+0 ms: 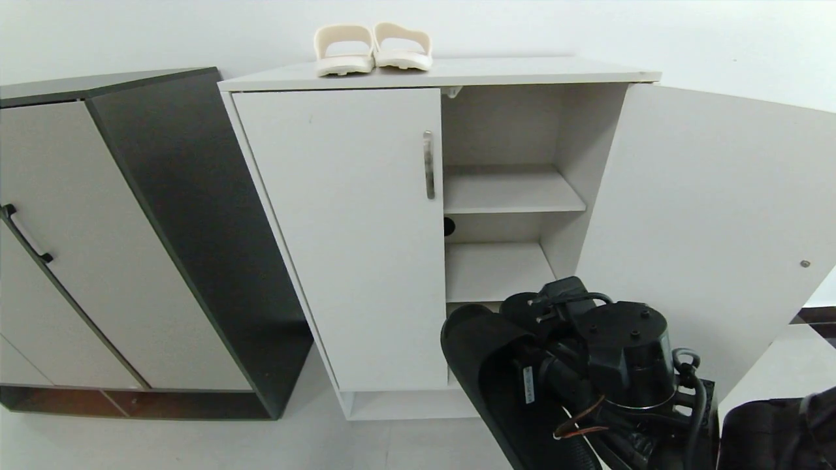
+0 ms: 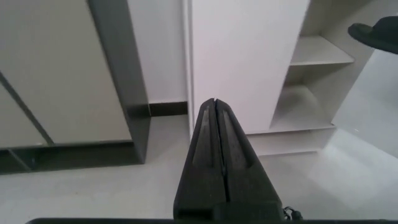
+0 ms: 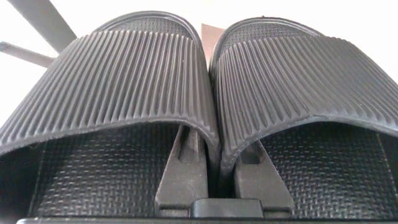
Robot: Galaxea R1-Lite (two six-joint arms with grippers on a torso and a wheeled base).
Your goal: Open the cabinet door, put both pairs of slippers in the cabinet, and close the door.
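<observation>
The white cabinet (image 1: pixel 339 228) stands with its right door (image 1: pixel 705 228) swung wide and its left door closed. Inside are an upper shelf (image 1: pixel 513 192) and a lower shelf (image 1: pixel 496 271), both bare. A cream pair of slippers (image 1: pixel 372 49) sits on the cabinet top. My right gripper (image 1: pixel 545 352) is low in front of the open compartment, shut on the black pair of slippers (image 1: pixel 486 365). In the right wrist view its fingers (image 3: pixel 186 168) pinch the two inner strap edges of the black slippers (image 3: pixel 143 81) together. My left gripper (image 2: pixel 216 143) is shut and holds nothing, hanging above the floor before the cabinet (image 2: pixel 242 56).
A dark grey cabinet (image 1: pixel 163 228) with pale doors stands close on the left of the white one. The open door blocks the right side. Pale floor (image 1: pixel 196 444) lies in front of both cabinets.
</observation>
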